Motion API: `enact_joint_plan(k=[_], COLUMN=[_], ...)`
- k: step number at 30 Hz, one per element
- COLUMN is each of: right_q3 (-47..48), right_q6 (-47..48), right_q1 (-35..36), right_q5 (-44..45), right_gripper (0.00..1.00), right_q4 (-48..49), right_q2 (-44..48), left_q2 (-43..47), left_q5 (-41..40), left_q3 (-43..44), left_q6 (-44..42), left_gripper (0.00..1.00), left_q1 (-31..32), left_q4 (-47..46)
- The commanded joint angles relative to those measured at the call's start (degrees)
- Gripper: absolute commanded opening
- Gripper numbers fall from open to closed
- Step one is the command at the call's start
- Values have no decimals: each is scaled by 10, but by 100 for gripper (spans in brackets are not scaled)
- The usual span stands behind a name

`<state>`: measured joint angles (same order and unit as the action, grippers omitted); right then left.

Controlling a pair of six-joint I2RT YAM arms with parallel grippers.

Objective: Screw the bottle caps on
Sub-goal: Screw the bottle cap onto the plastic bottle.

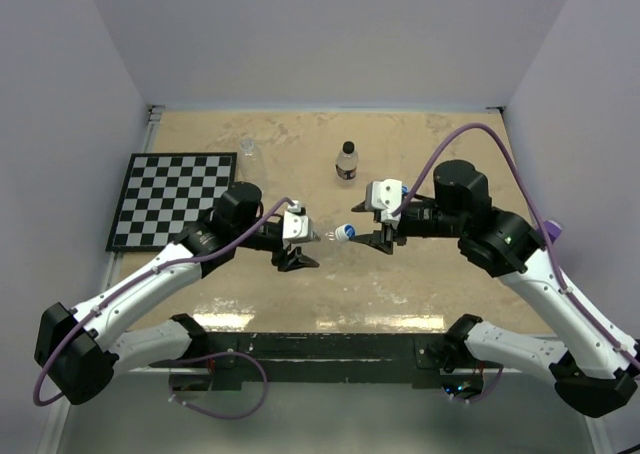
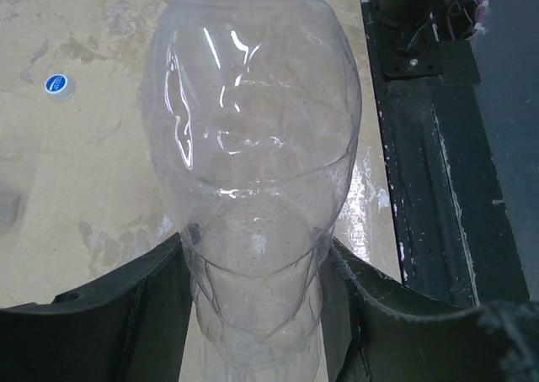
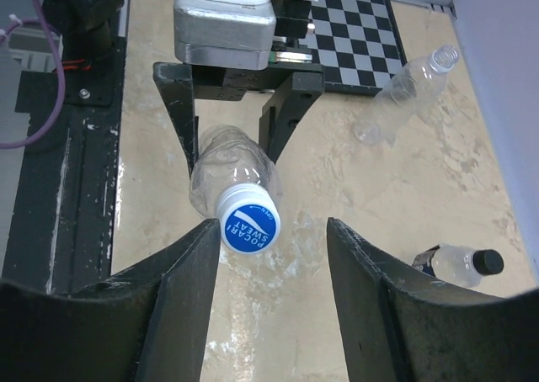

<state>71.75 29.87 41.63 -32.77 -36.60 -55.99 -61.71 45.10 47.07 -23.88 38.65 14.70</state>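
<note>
1. In the top view, my left claw is clamped on the clear bottle. It holds the bottle on its side above the desk, to the right of the checkerboard and off its near right corner.
2. A blue cap sits on that bottle's neck, pointing away from the checkerboard toward my right claw.
3. The right wrist view shows the gap. My right claw's fingers stand apart on either side of the cap, one close beside it and the other clear of it, gripping nothing.
4. The left wrist view shows the grip itself, with both fingers pressed against the bottle's lower body. It also shows a loose blue cap lying on the desk. I cannot place that cap against the checkerboard.
5. From above, the open bottle stands just past the checkerboard's far right corner. The black-capped bottle stands upright, further right of that corner.
</note>
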Motion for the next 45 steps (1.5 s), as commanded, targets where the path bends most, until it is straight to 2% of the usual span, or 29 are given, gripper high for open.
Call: enact_joint_plan(k=[1, 11, 16, 20, 23, 27, 32, 36, 41, 45], right_q3=[28, 32, 28, 28, 30, 42, 30, 12, -9, -46], right_q6=[19, 25, 20, 12, -9, -52, -176, -312, -423, -488], right_q1=[0, 0, 0, 0, 0, 0, 0, 0, 1, 8], right_q5=[-39, -77, -71, -72, -59, -67, -68, -3, 45, 89], right_gripper=[55, 51, 44, 32, 14, 4, 0, 0, 0, 0], right_q4=[-8, -17, -16, -15, -13, -18, 36, 79, 93, 141], right_q2=[0, -18, -23, -28, -40, -61, -69, -67, -69, -50], left_q2=[5, 7, 5, 8, 14, 36, 75, 103, 116, 106], left_q5=[39, 45, 53, 55, 41, -30, -143, -240, -353, -441], left_q3=[27, 27, 28, 29, 28, 18, -9, -26, -42, -41], left_q6=[-17, -17, -17, -18, -15, 7, 32, 48, 72, 95], left_gripper=[0, 0, 0, 0, 0, 0, 0, 0, 0, 0], left_q1=[-2, -2, -2, -2, -2, 5, 29, 46, 73, 103], left_q4=[-10, -8, -9, -9, -14, -43, -100, -137, -181, -191])
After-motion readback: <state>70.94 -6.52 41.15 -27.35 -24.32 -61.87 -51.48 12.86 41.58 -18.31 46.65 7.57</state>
